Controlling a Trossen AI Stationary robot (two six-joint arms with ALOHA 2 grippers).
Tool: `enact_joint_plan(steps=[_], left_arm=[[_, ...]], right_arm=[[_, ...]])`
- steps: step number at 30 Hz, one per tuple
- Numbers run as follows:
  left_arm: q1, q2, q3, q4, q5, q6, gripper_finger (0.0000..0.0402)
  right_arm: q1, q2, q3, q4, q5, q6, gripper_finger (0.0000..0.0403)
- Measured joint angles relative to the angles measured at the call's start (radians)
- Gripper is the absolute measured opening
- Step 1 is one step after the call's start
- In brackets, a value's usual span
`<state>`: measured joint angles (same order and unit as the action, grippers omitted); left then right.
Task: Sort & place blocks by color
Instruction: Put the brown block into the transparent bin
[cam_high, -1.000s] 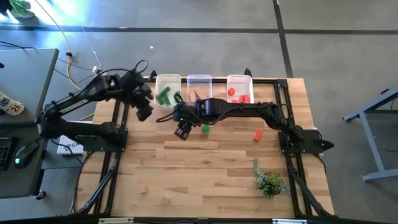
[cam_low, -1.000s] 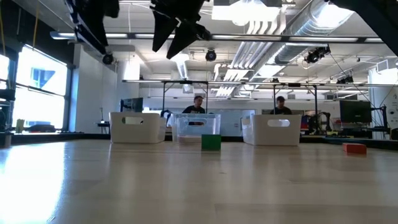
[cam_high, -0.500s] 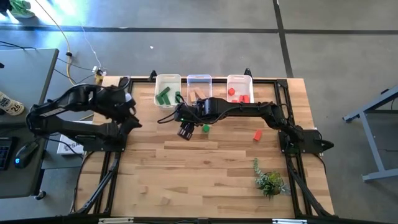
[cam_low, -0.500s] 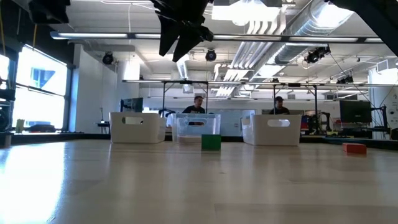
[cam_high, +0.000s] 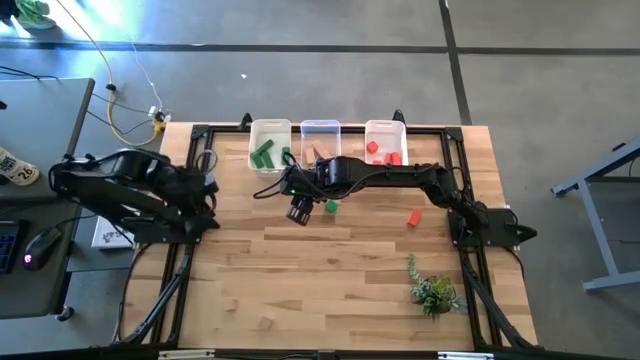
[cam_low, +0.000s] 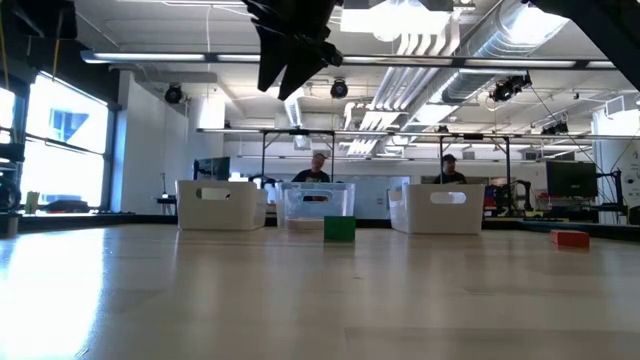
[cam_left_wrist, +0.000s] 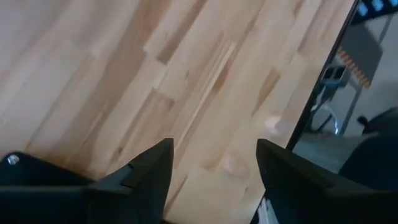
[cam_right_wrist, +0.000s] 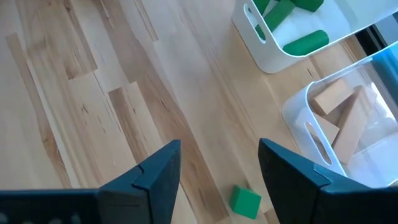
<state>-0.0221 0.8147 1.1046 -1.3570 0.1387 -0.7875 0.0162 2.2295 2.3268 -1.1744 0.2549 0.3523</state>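
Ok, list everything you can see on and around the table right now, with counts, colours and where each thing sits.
Bins: three, in a row at the table's far edge.
Green blocks: several, in the left bin.
Tan blocks: several, in the middle bin, and two loose on the table, near left.
Red blocks: a few, in the right bin.
Loose green block: one, on the table before the middle bin.
Loose red block: one, on the table's right part.
Plant sprig: one, green, near right.
People: two, beyond the table.
Right pincer: open, raised beside the loose green block.
Left pincer: open, over the table's left edge.

green cube (cam_high: 330, 206) on table, red block (cam_high: 413, 216) apart, two tan blocks near left, others binned
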Motion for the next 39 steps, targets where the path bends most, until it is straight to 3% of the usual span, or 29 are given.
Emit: enact_joint_plan(steps=[5, 13, 20, 25, 33, 39], left_arm=[[-0.133, 0.001, -0.100, 0.026, -0.012, -0.058, 0.0222], [-0.362, 0.001, -0.265, 0.243, -0.098, -0.241, 0.0223], [-0.527, 0.028, -0.332, 0.328, -0.153, -0.432, 0.0223], [-0.626, 0.115, -0.339, 0.362, -0.171, -0.517, 0.0223], [-0.732, 0.285, -0.339, 0.487, -0.186, -0.496, 0.0223], [-0.806, 0.383, -0.339, 0.590, -0.261, -0.408, 0.0223]], right_arm=[[-0.005, 0.000, 0.000, -0.007, 0.000, -0.041, 0.0201], [-0.035, 0.000, 0.000, -0.023, 0.026, -0.092, 0.0201], [-0.071, 0.000, 0.000, -0.030, 0.026, -0.092, 0.0201], [-0.091, 0.000, 0.000, -0.034, 0.027, -0.092, 0.0201], [-0.102, 0.000, 0.000, -0.034, 0.027, -0.092, 0.0201], [-0.102, 0.000, 0.000, -0.034, 0.027, -0.092, 0.0201]])
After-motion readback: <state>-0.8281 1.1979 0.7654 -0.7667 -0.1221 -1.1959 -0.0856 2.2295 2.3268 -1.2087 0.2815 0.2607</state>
